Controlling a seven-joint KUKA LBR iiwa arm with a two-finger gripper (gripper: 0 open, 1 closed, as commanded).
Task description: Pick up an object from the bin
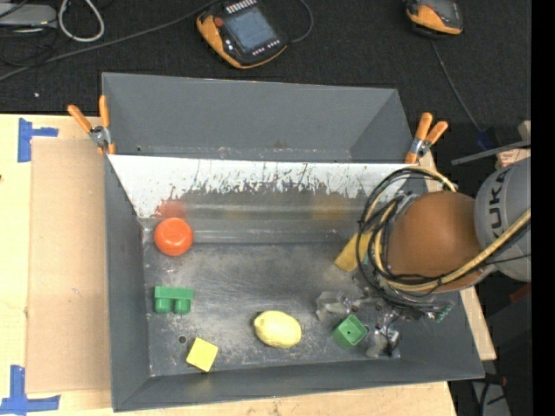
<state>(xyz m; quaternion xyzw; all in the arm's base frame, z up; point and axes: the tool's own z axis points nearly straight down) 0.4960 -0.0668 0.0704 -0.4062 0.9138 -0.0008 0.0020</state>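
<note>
The orange wrist cover (429, 237) and its cables (375, 232) hide most of the claw (364, 317); we cannot tell whether it is wide or narrow. A yellow piece (349, 254) is partly hidden behind the cables. The arm reaches in from the right, wrist low over the near right corner of the bin (251, 137). The claw sits just beside a small green cube (350, 331); we cannot tell whether they touch. A yellow lemon-shaped object (277, 328) lies near, to the left.
</note>
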